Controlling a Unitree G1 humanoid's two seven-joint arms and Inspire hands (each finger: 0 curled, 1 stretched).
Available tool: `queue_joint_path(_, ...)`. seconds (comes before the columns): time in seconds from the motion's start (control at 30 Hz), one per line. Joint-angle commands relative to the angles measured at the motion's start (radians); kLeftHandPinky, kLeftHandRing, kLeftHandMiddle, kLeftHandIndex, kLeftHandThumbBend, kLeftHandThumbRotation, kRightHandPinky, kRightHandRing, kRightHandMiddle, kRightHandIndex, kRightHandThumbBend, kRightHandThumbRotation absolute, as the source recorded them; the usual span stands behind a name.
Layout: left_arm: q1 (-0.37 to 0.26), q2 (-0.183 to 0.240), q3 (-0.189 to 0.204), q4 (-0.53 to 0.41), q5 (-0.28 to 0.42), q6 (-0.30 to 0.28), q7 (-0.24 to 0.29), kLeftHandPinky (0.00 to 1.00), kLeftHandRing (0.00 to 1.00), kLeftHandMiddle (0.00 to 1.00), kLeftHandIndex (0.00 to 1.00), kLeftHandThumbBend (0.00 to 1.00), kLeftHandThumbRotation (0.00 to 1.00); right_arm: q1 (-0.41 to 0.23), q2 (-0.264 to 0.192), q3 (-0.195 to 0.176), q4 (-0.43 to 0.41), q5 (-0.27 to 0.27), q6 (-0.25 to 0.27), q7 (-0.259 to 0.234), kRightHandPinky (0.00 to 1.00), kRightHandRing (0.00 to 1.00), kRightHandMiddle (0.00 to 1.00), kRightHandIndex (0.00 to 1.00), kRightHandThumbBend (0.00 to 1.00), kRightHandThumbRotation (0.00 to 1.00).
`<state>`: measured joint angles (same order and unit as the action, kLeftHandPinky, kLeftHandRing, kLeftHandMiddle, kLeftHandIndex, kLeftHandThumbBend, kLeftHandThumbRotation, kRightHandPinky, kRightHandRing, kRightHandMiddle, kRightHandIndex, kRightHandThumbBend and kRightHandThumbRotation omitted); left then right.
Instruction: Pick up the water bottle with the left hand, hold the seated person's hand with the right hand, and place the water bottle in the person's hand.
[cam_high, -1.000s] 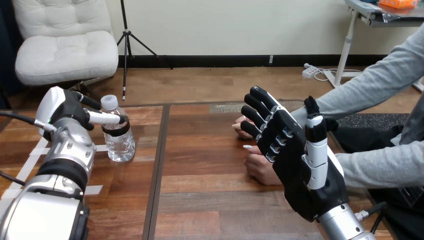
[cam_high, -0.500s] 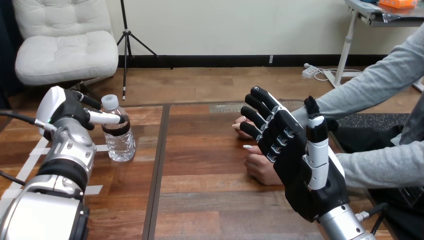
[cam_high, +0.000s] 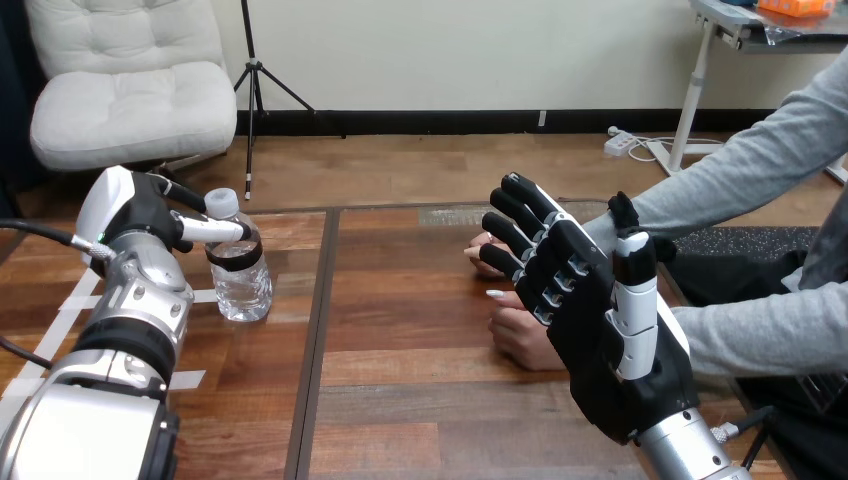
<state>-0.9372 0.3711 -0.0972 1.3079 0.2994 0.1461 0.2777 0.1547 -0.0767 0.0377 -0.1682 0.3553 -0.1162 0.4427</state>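
Note:
A clear water bottle (cam_high: 240, 275) with a white cap and a black band stands on the table's left part. My left hand (cam_high: 135, 215) is at its left, level with the bottle's neck. Its thumb lies across the front of the bottle above the band and its fingers reach behind the neck, so the bottle sits between them. My right hand (cam_high: 610, 345) is raised at the right, open with straight fingers. Just beyond it the person's two hands (cam_high: 518, 335) rest on the table, partly hidden by my fingers; I cannot tell whether they touch.
The wooden table (cam_high: 420, 400) has a dark seam running front to back right of the bottle. White tape strips (cam_high: 70, 300) lie on its left part. The person's grey sleeves (cam_high: 760, 330) come in from the right.
My left hand has shifted slightly up and right, and the bottle's top has moved a little right with it. My right hand and the person's hands have stayed put.

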Motion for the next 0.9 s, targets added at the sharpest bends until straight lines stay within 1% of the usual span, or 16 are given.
queue_joint_path(0.0, -0.044, 0.006, 0.002, -0.007, 0.005, -0.033, 0.013, 0.39, 0.46, 0.52, 0.54, 0.74, 0.00, -0.036, 0.007, -0.007, -0.046, 0.016, -0.022, 0.001, 0.94, 0.96, 0.96, 0.93, 0.89, 1.00)
queue_joint_path(0.33, -0.042, 0.006, 0.003, -0.007, 0.004, -0.034, 0.012, 0.39, 0.46, 0.52, 0.54, 0.75, 0.00, -0.037, 0.006, -0.007, -0.041, 0.015, -0.027, 0.005, 0.94, 0.96, 0.95, 0.93, 0.88, 1.00)
queue_joint_path(0.53, -0.051, 0.002, 0.001, -0.011, 0.004, -0.007, 0.004, 0.38, 0.44, 0.51, 0.54, 0.74, 0.00, -0.038, 0.003, -0.007, -0.039, 0.015, -0.027, 0.008, 0.94, 0.96, 0.96, 0.93, 0.88, 1.00)
queue_joint_path(0.67, -0.057, 0.003, -0.002, -0.009, 0.003, 0.009, -0.021, 0.36, 0.43, 0.49, 0.54, 0.74, 0.00, -0.038, 0.003, -0.007, -0.039, 0.015, -0.027, 0.009, 0.94, 0.96, 0.96, 0.93, 0.89, 1.00)
queue_joint_path(0.87, -0.058, 0.009, -0.010, -0.007, 0.009, 0.014, -0.062, 0.41, 0.46, 0.53, 0.56, 0.78, 0.00, -0.038, 0.002, -0.007, -0.040, 0.015, -0.025, 0.009, 0.94, 0.96, 0.95, 0.93, 0.89, 1.00)
